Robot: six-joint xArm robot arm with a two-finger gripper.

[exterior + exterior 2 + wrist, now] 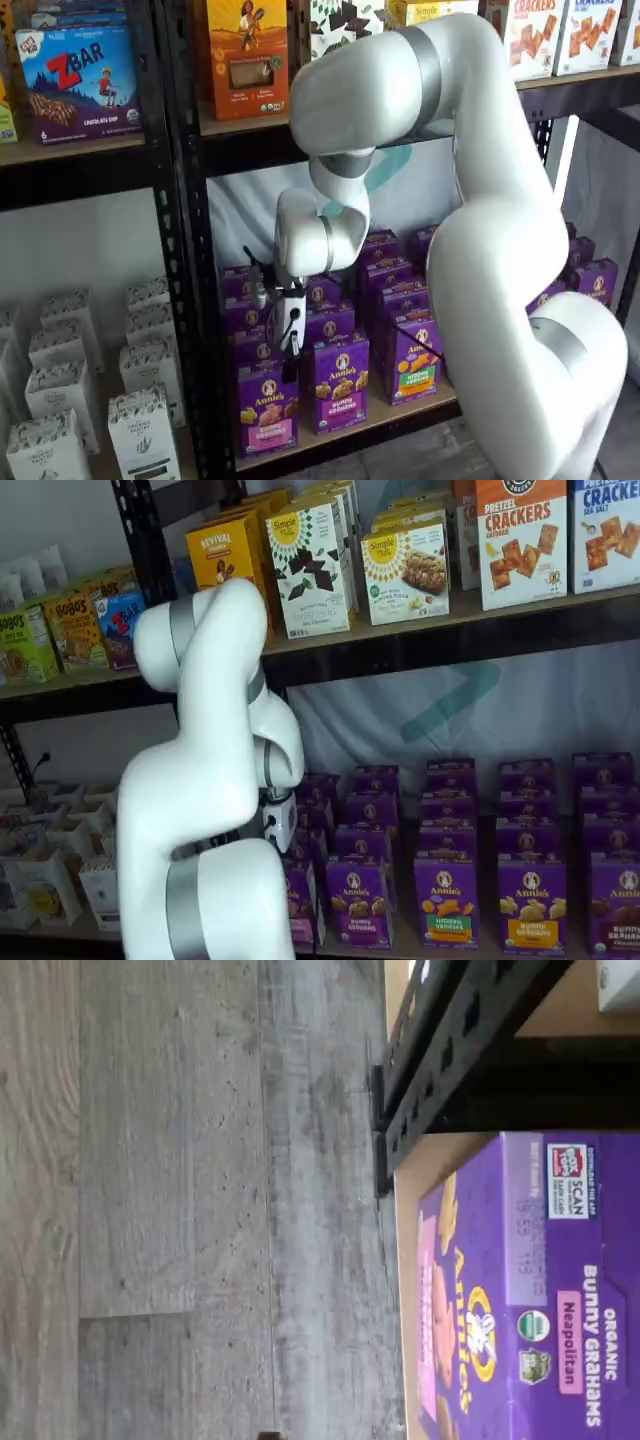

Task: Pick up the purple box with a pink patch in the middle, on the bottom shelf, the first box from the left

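- The purple box (267,408) stands upright at the front left end of the bottom shelf (400,413), just beside the black rack post (190,300). A pink label band runs across its lower front.
- In the wrist view the same purple box (520,1300) shows turned on its side: "Bunny Grahams", a pink "Neapolitan" tag, and the shelf's tan board edge (408,1260) along it. Grey wood-look floor (180,1200) fills the rest of that view.
- The hand (290,372) hangs from the white arm (480,230) just above and in front of the purple box. White body and dark finger tips are in sight, seen side-on; no gap between the fingers can be made out, though the jaws are spread wide. Nothing is gripped.
- In a shelf view the hand's white body (281,822) peeks out beside the arm, the fingers hidden there; the purple box is mostly covered by the arm.
- Next along the front row: a purple carton with a purple label panel (340,383), then one with a green-and-orange panel (417,362).
- More purple cartons line up in rows behind them.
- Upper shelf (240,125) carries orange and white cartons.
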